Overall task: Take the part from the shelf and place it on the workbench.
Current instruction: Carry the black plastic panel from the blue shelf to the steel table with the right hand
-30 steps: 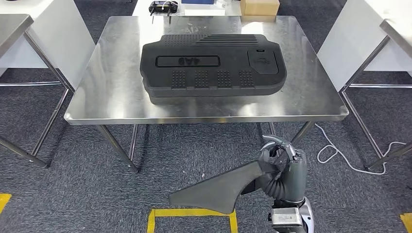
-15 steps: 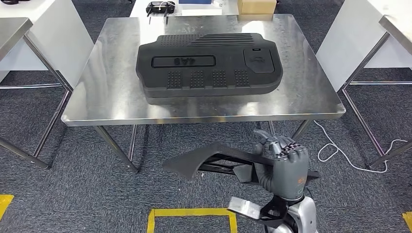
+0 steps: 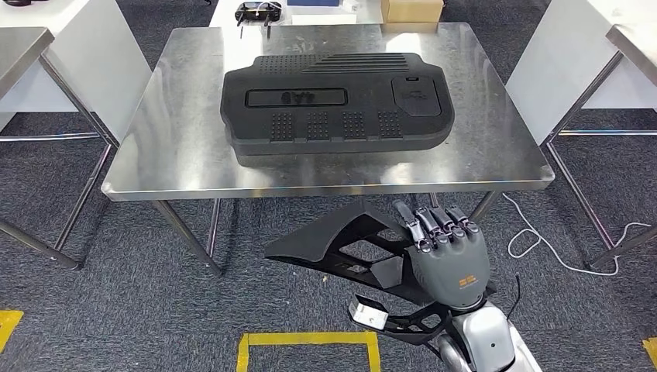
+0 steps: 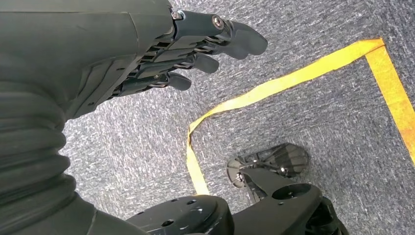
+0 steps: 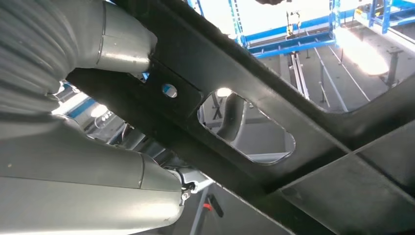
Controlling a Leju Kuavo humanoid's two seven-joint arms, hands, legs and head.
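I see the part (image 3: 341,244) as a flat black plastic piece with a long tapered end and several cut-out openings. It is in the air in front of the workbench (image 3: 178,155), lower than its near edge and not touching it. My right hand (image 3: 445,256) grips it at its wide end, fingers wrapped over the top. The tapered end points to my left. In the right wrist view I see its ribs (image 5: 274,105) and an oval opening up close.

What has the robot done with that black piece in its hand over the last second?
The right hand has turned back-of-hand up, turning the black part with it. The part, earlier hanging on edge, now lies flatter, its cut-outs showing. The grip is unchanged. The big black cover stayed on the table.
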